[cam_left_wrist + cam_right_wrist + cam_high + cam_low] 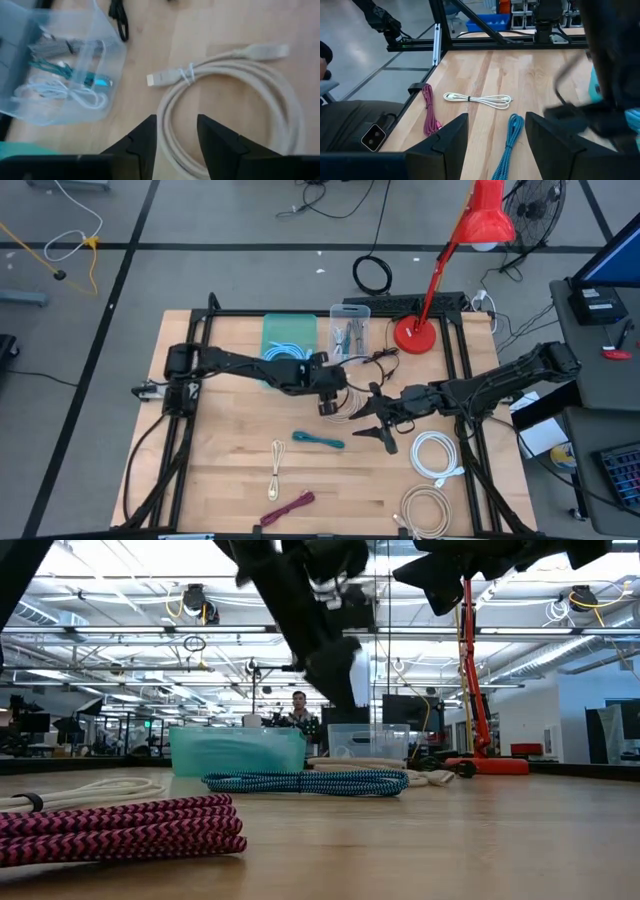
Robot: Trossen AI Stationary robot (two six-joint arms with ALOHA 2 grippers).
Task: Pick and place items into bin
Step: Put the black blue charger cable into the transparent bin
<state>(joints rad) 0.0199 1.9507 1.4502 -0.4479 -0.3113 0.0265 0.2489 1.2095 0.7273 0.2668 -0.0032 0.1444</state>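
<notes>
Lying nearest the table's [220,480] front edge are a beige coil [425,510] at the front right corner and a maroon cord [290,506] toward the front middle, with a cream cord [276,463] stretched just behind the maroon one. In the low view the maroon cord [115,828] fills the foreground. A white coil [437,455] rests near the right edge, a little farther back than the beige coil. A teal cord [318,440] lies near the middle of the table, in front of both grippers.

At the centre, the right gripper [372,423] hangs above the wood with its fingers spread and nothing between them; its wrist view looks past them to the teal cord [508,145], the cream cord [477,99] and the maroon cord [428,116]. Just to its left, the left gripper [332,402] hovers over another beige coil [347,411]. In its wrist view the fingers [142,140] stand parted above that coil [235,100], which lies flat on the wood, not gripped.

Farther back, a clear bin [349,330] stands near the back edge, holding several cords, and a teal bin [289,332] beside it holds a light blue coil [287,353]. A red lamp [440,280] stands on its base at the back right.
</notes>
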